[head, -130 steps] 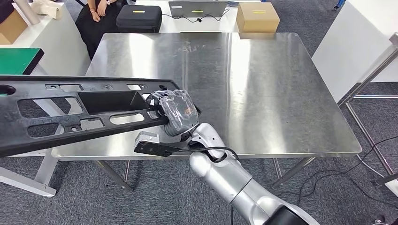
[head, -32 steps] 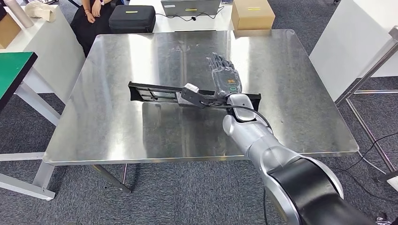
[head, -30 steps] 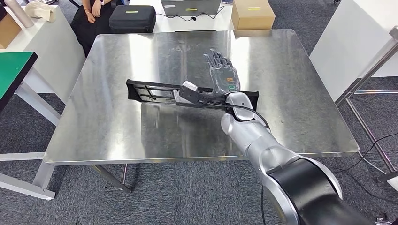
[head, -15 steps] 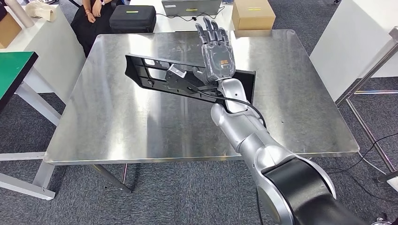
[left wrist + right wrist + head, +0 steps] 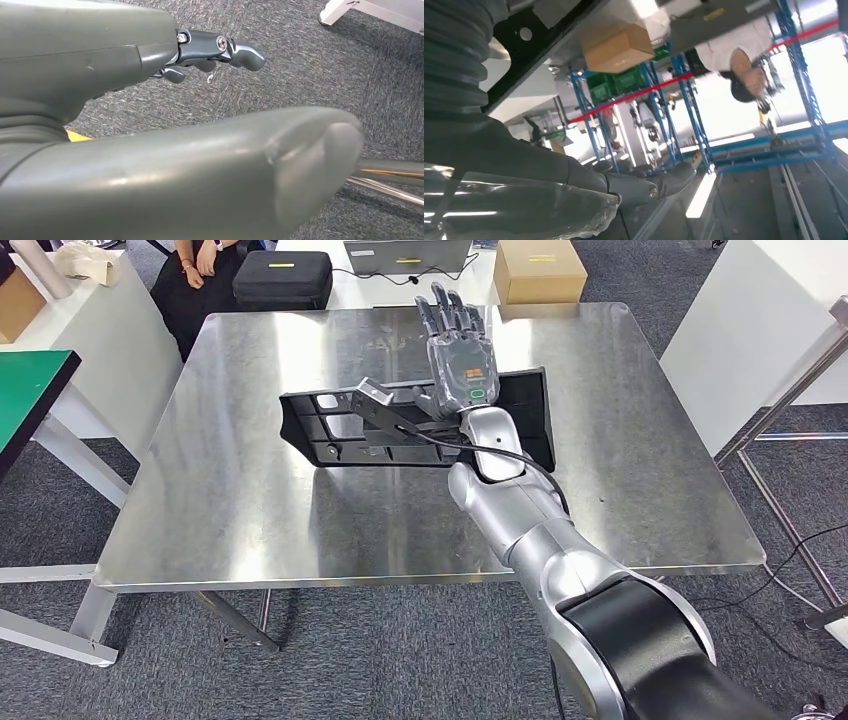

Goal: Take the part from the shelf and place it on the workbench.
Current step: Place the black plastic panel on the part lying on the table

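Lying near the middle of the workbench [image 5: 250, 490], toward its far half, the part [image 5: 330, 430] — long, black, pierced with cut-outs, running crosswise. Covering the part's middle stretch: the right hand [image 5: 458, 365] and wrist, so contact between palm and part impossible to make out. Pointing away from the robot with fingers [image 5: 440, 315] straight and slightly apart, holding nothing visible. Hiding more of the part, a wrist bracket and black cable. Showing clear of the arm at the right, the part's wider end [image 5: 530, 415]; at the left, its narrower end [image 5: 300, 420]. Hard to tell whether lying flat or tipped up on its near edge. Hanging over grey carpet [image 5: 300, 65], the left hand [image 5: 150, 140]: thumb large and blurred, darker fingers [image 5: 220, 50] curling in somewhat, nothing between them, exact pose not readable. Blurring in the right wrist view: a black edge of the part [image 5: 539, 45], a cardboard box [image 5: 616, 47], blue racking [image 5: 694, 115], a person [image 5: 744, 65]. Leaving wide bare steel around the part on every side, with all bench edges well apart from it. Sitting beyond the far edge, a black case [image 5: 282, 278], a laptop [image 5: 405, 255], the box [image 5: 540, 270]; cut off at the picture's top, a seated person [image 5: 195, 270].
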Motion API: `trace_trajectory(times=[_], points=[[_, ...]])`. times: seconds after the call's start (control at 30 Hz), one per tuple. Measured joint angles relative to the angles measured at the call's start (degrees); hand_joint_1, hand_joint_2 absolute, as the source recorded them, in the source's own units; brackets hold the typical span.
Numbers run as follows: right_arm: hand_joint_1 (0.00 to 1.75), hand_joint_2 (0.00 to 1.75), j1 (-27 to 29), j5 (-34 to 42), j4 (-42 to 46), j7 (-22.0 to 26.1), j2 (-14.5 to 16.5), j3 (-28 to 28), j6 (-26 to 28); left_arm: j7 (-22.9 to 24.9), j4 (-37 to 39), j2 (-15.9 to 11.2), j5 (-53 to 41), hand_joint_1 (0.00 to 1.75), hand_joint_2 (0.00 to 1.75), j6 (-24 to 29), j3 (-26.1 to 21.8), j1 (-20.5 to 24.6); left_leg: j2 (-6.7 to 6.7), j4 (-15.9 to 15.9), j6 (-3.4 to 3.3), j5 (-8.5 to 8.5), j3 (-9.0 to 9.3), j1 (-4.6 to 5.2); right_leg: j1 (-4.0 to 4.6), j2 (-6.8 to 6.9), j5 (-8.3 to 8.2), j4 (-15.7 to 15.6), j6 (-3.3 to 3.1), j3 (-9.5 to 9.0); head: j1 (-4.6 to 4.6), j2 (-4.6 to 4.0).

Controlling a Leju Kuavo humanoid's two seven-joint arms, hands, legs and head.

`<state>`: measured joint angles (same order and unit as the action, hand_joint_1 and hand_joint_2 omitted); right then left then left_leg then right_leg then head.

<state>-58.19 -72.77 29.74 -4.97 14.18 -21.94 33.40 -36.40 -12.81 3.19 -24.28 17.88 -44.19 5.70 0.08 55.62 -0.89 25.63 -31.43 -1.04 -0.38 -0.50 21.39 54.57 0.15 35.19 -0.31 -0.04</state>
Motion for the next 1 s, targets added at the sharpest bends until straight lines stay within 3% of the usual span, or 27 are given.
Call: trace_trajectory(times=[0.27,0.57,0.83,1.0], points=[[0.00,1.75,-0.7,-1.3,-2.6,-7.0,-0.1,0.0,-20.8,0.9,0.0,0.0,-0.1,0.00,0.00,-0.4,-0.5,0.0,-0.01,0.0,0.01,0.00,0.00,0.01,0.00,0.01,0.00,0.0,0.00,0.00,0.01,0.00],[0.00,1.75,-2.0,-2.4,-5.6,-8.7,-0.4,-0.1,-28.0,1.1,0.0,-0.1,-0.2,0.00,0.00,-0.9,-1.2,0.0,-0.01,0.0,0.01,0.01,0.00,0.01,0.00,0.01,0.00,0.0,0.00,0.00,0.01,0.00],[0.00,1.75,-1.9,-2.6,-6.0,-8.9,-1.0,-0.3,-25.8,1.3,0.0,-0.1,-1.2,0.00,0.00,-1.2,-1.1,0.0,-0.01,0.0,0.01,0.01,0.03,0.01,0.00,0.01,0.00,0.0,0.00,0.00,0.00,0.00],[0.00,1.75,-1.0,-1.2,-4.3,-6.8,-1.6,-0.2,-19.2,1.2,0.0,-0.1,-1.4,0.00,0.00,-1.2,-1.1,0.0,0.00,0.0,0.01,0.01,0.03,0.01,0.00,0.00,0.00,0.0,0.00,0.00,0.00,0.00]])
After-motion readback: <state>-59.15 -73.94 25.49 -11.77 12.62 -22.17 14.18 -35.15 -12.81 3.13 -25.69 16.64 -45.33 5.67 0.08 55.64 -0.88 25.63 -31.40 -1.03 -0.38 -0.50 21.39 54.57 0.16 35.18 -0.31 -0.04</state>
